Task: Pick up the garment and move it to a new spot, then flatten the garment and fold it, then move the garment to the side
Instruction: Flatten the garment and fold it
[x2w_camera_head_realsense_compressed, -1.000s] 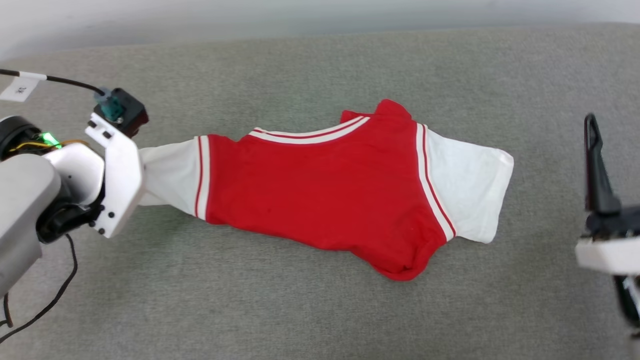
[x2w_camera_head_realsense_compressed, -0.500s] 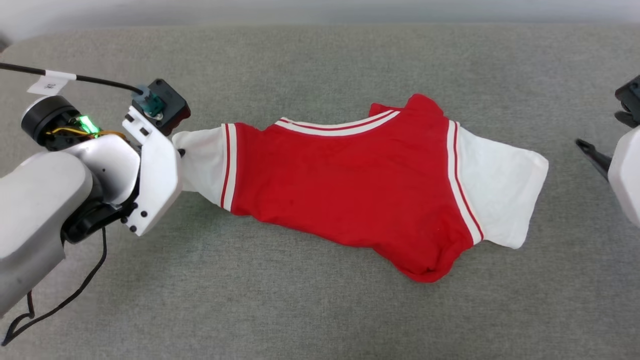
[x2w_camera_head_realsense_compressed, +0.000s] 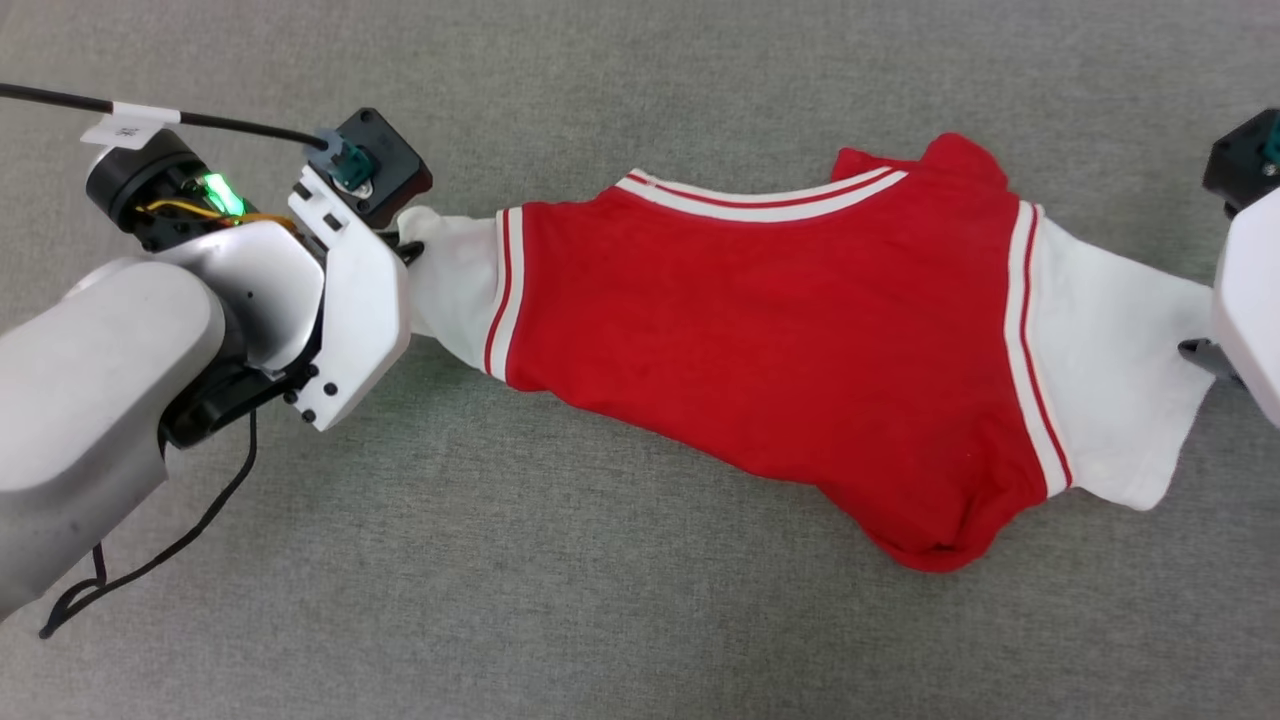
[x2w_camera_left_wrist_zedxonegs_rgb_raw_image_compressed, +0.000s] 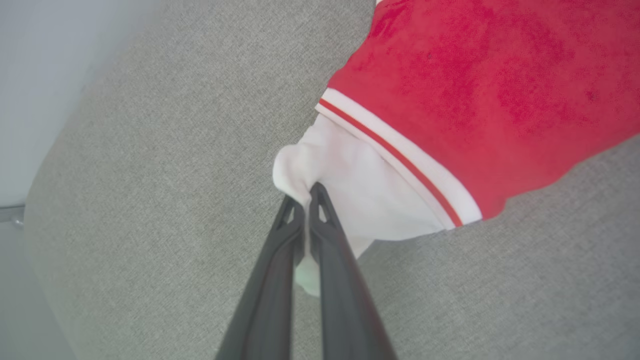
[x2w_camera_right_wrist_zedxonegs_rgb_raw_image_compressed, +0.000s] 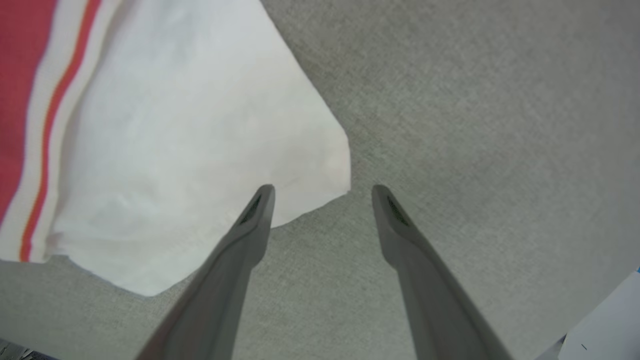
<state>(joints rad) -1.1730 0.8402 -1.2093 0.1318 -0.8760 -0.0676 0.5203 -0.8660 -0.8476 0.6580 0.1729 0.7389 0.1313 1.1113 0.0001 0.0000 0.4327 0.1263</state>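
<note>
The garment (x2w_camera_head_realsense_compressed: 770, 330) lies stretched across the grey fabric surface, red body up, white sleeves at both ends, with no "23" print showing. My left gripper (x2w_camera_left_wrist_zedxonegs_rgb_raw_image_compressed: 305, 192) is shut on the bunched end of the left white sleeve (x2w_camera_left_wrist_zedxonegs_rgb_raw_image_compressed: 345, 185), which it pulls taut. In the head view the left wrist (x2w_camera_head_realsense_compressed: 340, 290) covers that pinch. My right gripper (x2w_camera_right_wrist_zedxonegs_rgb_raw_image_compressed: 322, 192) is open just above the corner of the right white sleeve (x2w_camera_right_wrist_zedxonegs_rgb_raw_image_compressed: 190, 135), with the sleeve tip between and just past its fingertips. The right wrist (x2w_camera_head_realsense_compressed: 1250, 290) sits at the head view's right edge beside that sleeve (x2w_camera_head_realsense_compressed: 1120, 360).
Grey woven fabric (x2w_camera_head_realsense_compressed: 600, 600) extends all around the shirt. A black cable (x2w_camera_head_realsense_compressed: 150, 560) hangs from my left arm down to the surface at the lower left. A pale wall edge (x2w_camera_left_wrist_zedxonegs_rgb_raw_image_compressed: 40, 75) borders the surface in the left wrist view.
The head camera has tilted down and closer, so the whole scene shifted. My right arm has swung in from the right to the right sleeve's corner. The left gripper keeps its hold.
</note>
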